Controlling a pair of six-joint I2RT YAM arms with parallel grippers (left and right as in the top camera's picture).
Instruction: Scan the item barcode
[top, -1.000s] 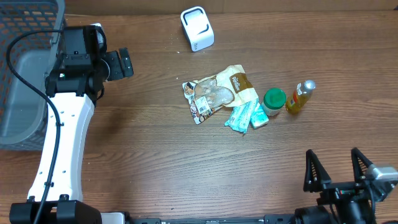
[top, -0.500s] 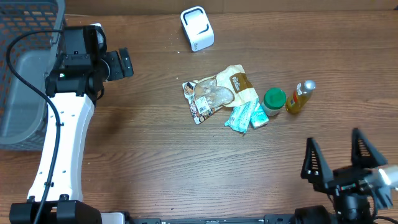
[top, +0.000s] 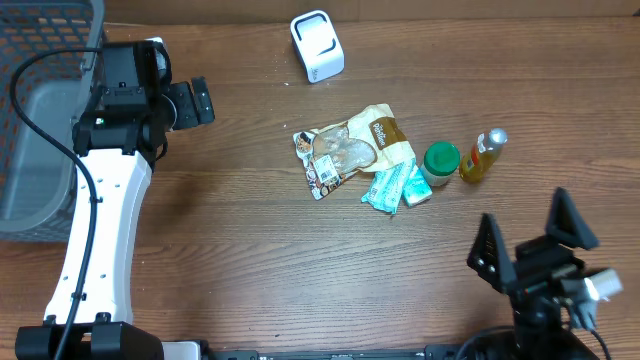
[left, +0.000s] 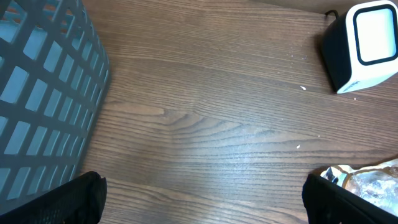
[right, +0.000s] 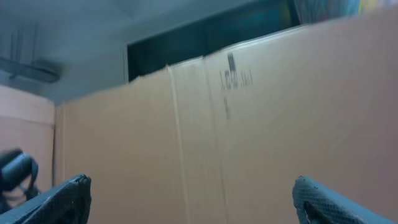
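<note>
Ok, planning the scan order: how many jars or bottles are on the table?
2: a green-lidded jar at the right edge of the packet pile, and a yellow bottle just right of it. The packets could hide another.

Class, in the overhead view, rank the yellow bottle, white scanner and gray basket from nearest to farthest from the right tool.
1. Yellow bottle, just beyond the right tool.
2. White scanner, top centre.
3. Gray basket, far left.

The scanner (left: 364, 46) and foil pouch (left: 368, 182) are cut off at the left wrist picture's edge.
</note>
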